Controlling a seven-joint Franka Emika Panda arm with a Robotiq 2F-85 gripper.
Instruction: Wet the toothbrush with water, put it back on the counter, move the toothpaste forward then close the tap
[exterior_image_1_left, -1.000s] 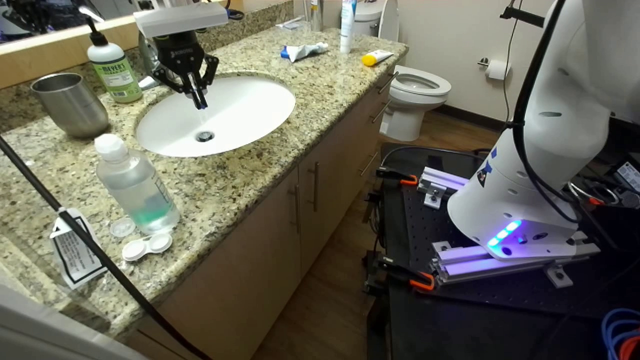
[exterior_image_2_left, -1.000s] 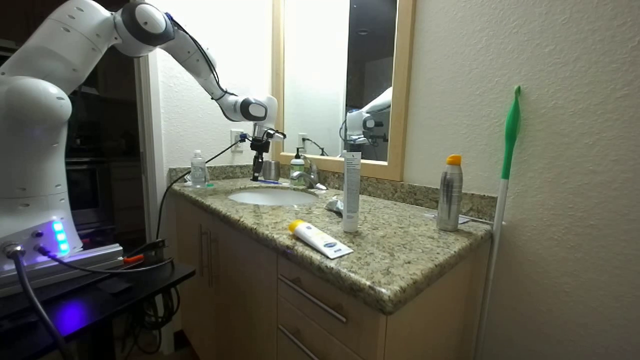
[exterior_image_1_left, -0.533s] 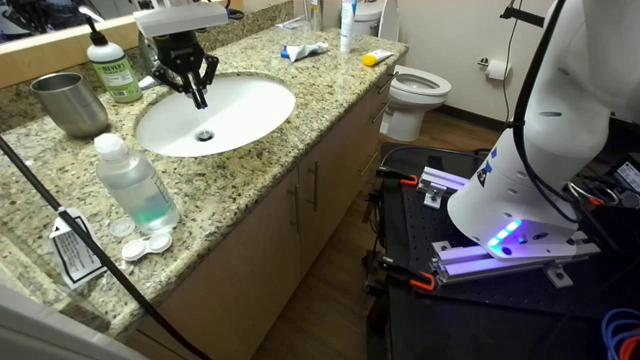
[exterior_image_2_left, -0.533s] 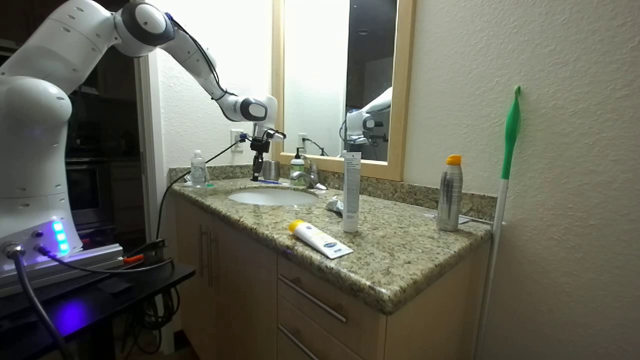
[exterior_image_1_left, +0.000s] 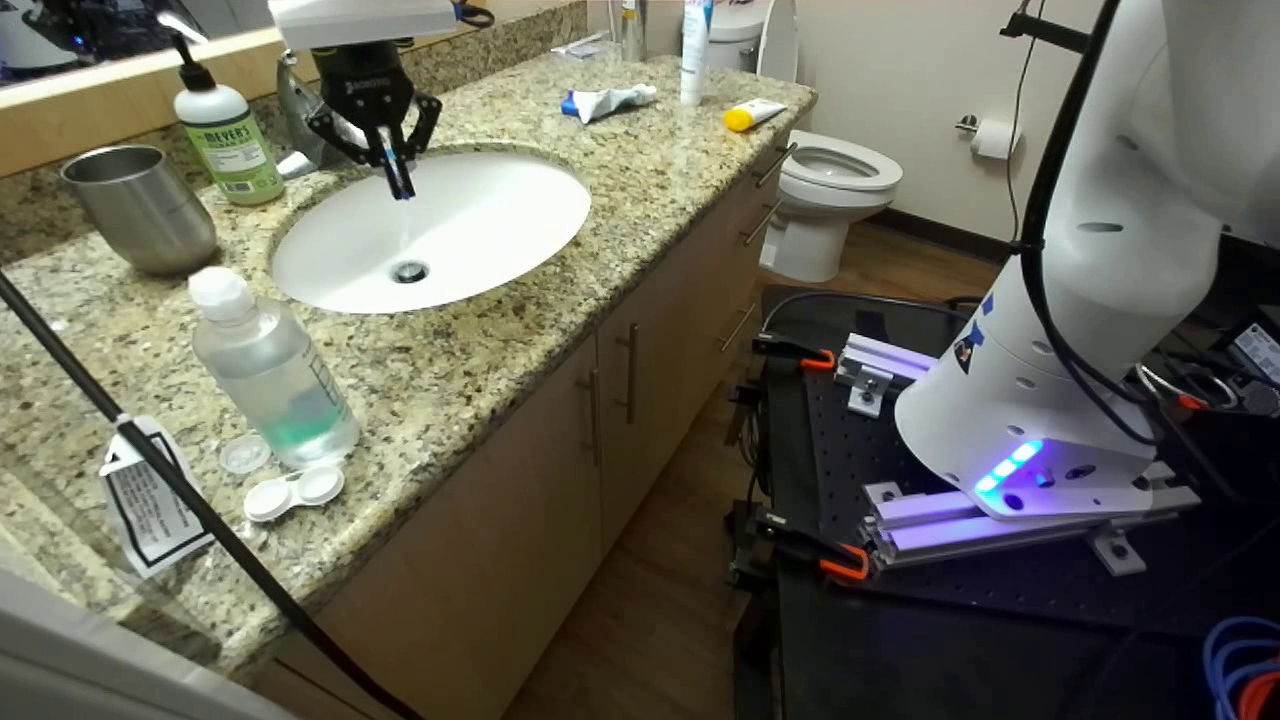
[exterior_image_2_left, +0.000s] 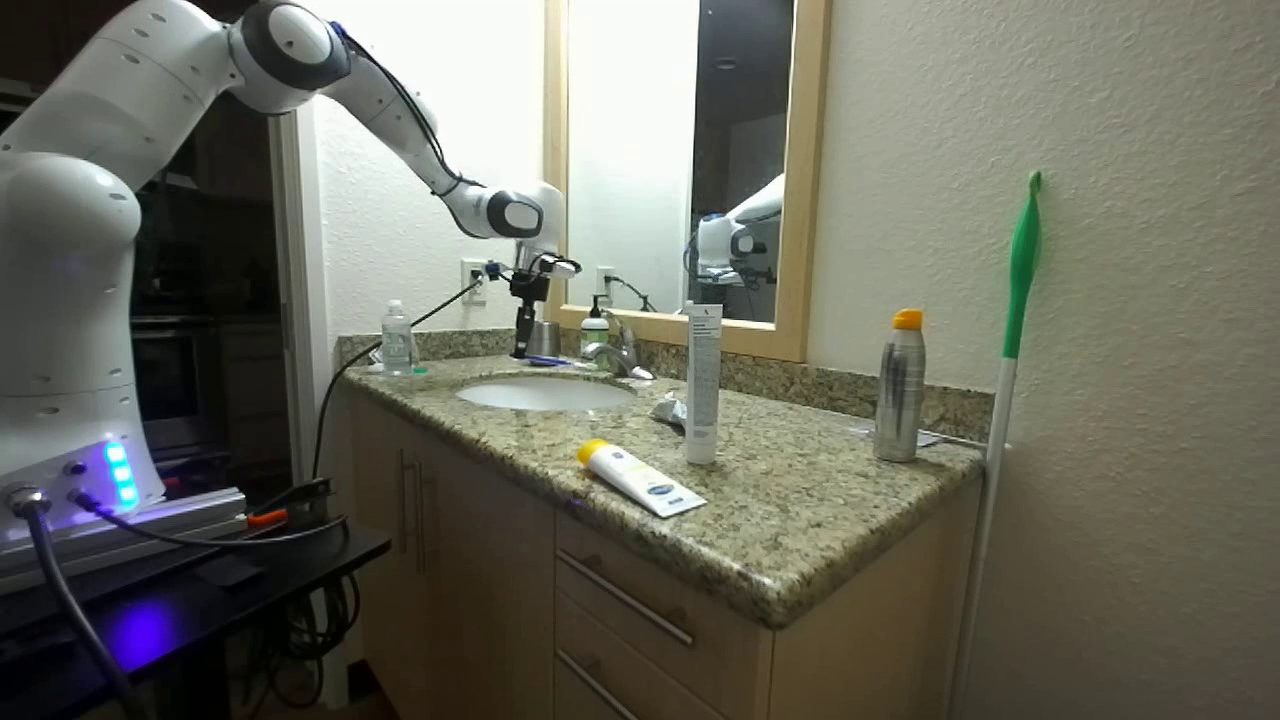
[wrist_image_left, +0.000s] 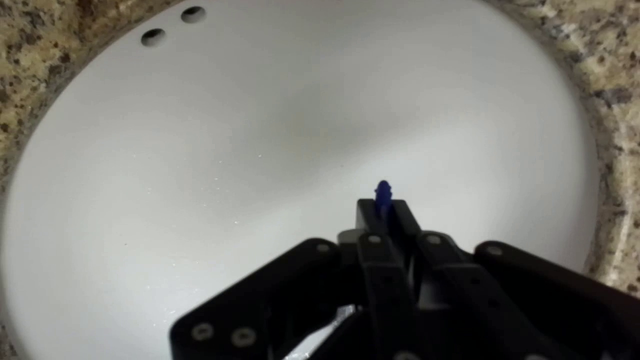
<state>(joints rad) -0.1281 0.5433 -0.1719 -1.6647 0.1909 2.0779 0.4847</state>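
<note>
1. With jaws closed to a sliver, gripping brush (wrist_image_left: 383, 194) between fingertips (wrist_image_left: 366, 215); showing blue tip past them in wrist view.
2. Hovering over basin (exterior_image_1_left: 510, 225) with gripper (exterior_image_1_left: 403, 192), pointing down near tap (exterior_image_2_left: 625, 355).
3. In an exterior view, aiming brush down into basin.
4. Seeing faint water (exterior_image_1_left: 404, 230) dropping below fingertips toward drain (exterior_image_1_left: 409, 272).
5. Seeing cup (exterior_image_1_left: 145, 215) and soap (exterior_image_1_left: 232, 150) standing on counter (exterior_image_1_left: 650, 170), near basin.

White-lit on the wall (exterior_image_2_left: 480, 110) left of the mirror (exterior_image_2_left: 680, 140); dark past the door frame (exterior_image_2_left: 300, 230); brown on the floor (exterior_image_1_left: 650, 600).
</note>
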